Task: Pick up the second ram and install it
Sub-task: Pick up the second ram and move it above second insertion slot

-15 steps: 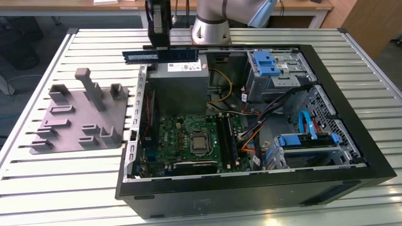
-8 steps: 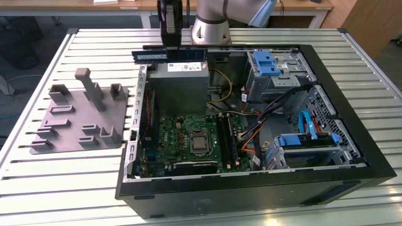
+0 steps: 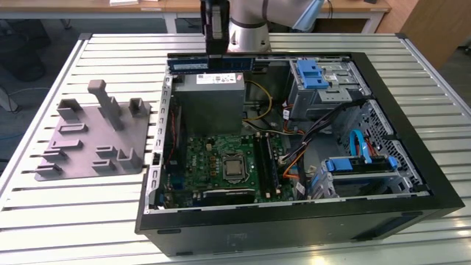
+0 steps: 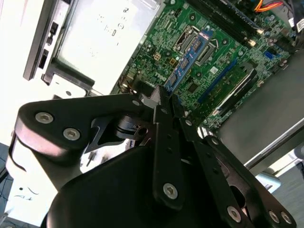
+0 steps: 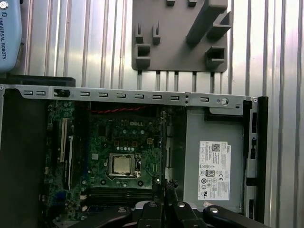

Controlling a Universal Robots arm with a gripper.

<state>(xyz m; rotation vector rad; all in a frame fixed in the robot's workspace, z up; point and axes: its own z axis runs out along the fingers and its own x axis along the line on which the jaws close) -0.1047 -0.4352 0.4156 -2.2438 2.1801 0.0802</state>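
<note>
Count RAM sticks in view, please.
1 clearly: the second ram, gripped by the pincer over the case rim nearest the arm base, exterior view. Another may sit in the motherboard slots; cannot tell.

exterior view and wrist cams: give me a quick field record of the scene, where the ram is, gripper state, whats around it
gripper: shut on the second ram
second ram: held level in the air above the far edge of the open computer case, near the power supply; not in a slot
ram in first wrist view: seen edge-on, over the motherboard
motherboard: flat on the case floor, square silver socket uncovered
grey tray: on the slatted table, at the exterior view's left of the case
</note>
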